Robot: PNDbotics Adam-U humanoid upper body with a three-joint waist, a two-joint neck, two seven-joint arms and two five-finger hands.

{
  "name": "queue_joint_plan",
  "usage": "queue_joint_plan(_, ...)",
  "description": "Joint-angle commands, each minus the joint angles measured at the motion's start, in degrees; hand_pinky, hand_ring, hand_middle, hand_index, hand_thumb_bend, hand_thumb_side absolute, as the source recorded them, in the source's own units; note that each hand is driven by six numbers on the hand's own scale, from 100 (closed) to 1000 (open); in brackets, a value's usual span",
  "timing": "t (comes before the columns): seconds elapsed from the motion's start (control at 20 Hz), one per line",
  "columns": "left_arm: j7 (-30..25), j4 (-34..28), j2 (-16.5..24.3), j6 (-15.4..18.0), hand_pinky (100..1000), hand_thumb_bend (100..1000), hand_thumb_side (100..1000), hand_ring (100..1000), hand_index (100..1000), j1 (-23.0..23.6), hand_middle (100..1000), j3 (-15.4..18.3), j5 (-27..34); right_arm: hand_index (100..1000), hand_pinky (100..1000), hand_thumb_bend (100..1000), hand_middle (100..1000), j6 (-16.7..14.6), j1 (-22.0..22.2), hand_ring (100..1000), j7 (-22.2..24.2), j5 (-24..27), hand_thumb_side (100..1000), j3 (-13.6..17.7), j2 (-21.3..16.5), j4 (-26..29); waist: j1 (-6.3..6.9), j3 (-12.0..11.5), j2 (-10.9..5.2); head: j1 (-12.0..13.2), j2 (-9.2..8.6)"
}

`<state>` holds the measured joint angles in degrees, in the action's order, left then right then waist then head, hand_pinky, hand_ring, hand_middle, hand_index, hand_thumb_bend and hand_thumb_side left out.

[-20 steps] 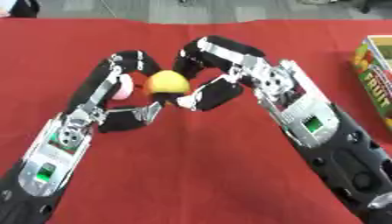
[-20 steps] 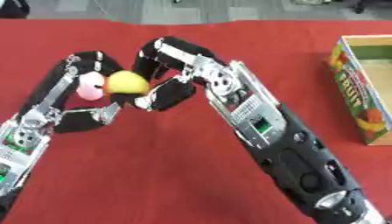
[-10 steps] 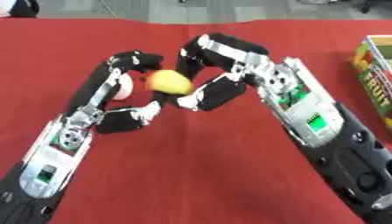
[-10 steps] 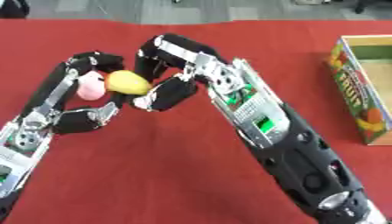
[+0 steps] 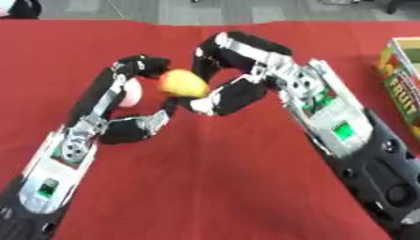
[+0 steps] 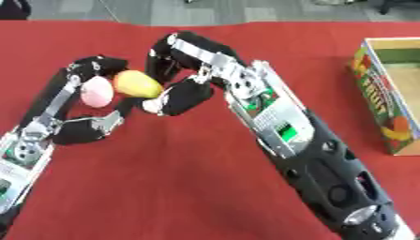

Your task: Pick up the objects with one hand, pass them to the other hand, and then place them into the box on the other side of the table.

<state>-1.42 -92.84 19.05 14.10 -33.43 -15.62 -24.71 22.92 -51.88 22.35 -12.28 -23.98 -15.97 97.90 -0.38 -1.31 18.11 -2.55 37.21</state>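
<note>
Two hands meet over the red table [image 5: 213, 187]. Left eye view: the left hand [image 5: 123, 110] has its fingers curled round a pink object, with a yellow fruit just past its fingertips; the right hand [image 5: 226, 70] curls at the fruit's other side, fingertips touching it. Right eye view: the fruit sits between both hands, above the cloth; the box [image 6: 386, 98] stands well apart at the right edge.
</note>
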Motion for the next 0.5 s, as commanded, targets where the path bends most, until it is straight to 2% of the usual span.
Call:
queue_joint_plan(0.05, 0.7, -0.5, 2.1, -0.2, 739, 742, 469, 738, 843, 0.2, 675, 1.2, -0.4, 422, 700, 358, 376, 0.2, -0.6, 645, -1.0, 0.8, 100, 1.6, -1.7, 2.1, -0.19, 0.1, -3.88, -0.6, 0.25)
queue_joint_plan(0.5, 1.8, -1.3, 5.4, -0.8, 739, 736, 457, 737, 839, 3.6, 674, 2.9, -0.5, 423, 696, 358, 375, 1.5, 0.5, 645, -4.1, 2.9, 100, 5.0, -4.5, 4.2, -0.07, 0.4, -4.25, -2.1, 0.14)
